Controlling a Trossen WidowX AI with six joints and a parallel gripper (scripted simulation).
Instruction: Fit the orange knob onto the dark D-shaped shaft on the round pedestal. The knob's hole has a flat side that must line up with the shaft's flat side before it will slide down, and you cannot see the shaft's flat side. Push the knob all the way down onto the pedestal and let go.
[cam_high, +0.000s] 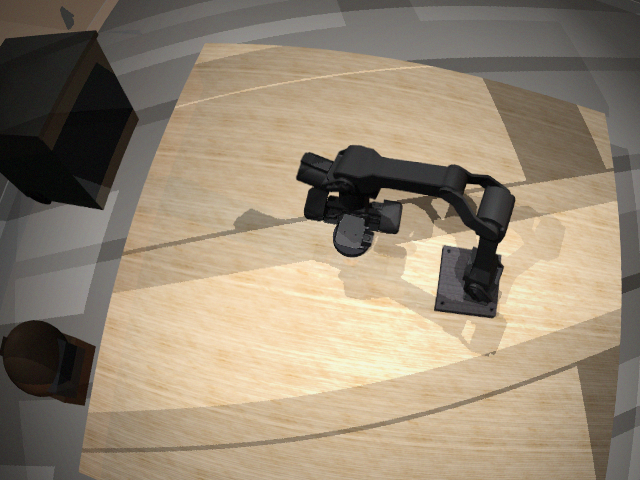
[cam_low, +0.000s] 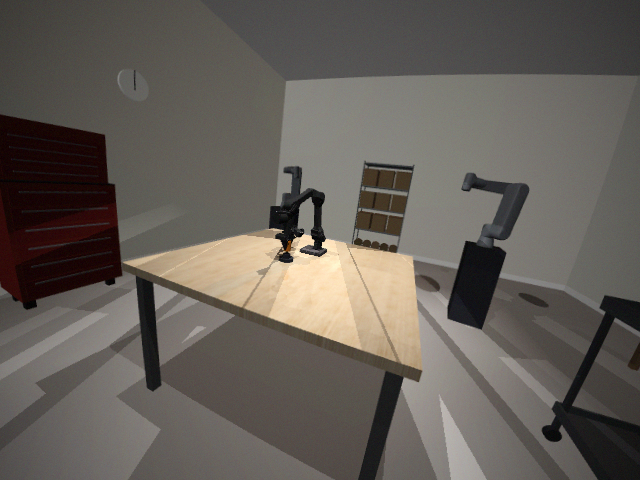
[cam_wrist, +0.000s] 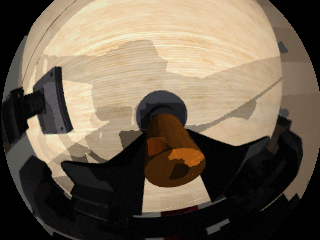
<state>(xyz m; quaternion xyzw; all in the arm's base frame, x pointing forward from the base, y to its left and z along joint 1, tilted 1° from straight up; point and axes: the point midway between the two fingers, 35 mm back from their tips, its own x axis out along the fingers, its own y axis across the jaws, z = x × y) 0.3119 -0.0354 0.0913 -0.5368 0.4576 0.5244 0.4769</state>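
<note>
The orange knob (cam_wrist: 169, 131) (cam_low: 288, 246) is held upright between the fingers of my gripper (cam_wrist: 166, 135) (cam_low: 287, 243), which is shut on it. The round pedestal (cam_wrist: 154, 98) (cam_low: 285, 259) (cam_high: 351, 253) is dark grey and stands on the table. The knob's lower end is over the pedestal in the wrist view. In the exterior view it stands just above the pedestal's base. The shaft cannot be made out, and the frames do not show whether the knob touches it. In the top view the arm's wrist hides the knob and part of the pedestal.
The arm's square base plate (cam_high: 450, 289) (cam_low: 313, 251) (cam_wrist: 54, 107) is on the wooden table (cam_high: 232, 351) (cam_low: 330, 289), to the right of the pedestal in the top view. The arm's links reach above the table between the base and the pedestal.
</note>
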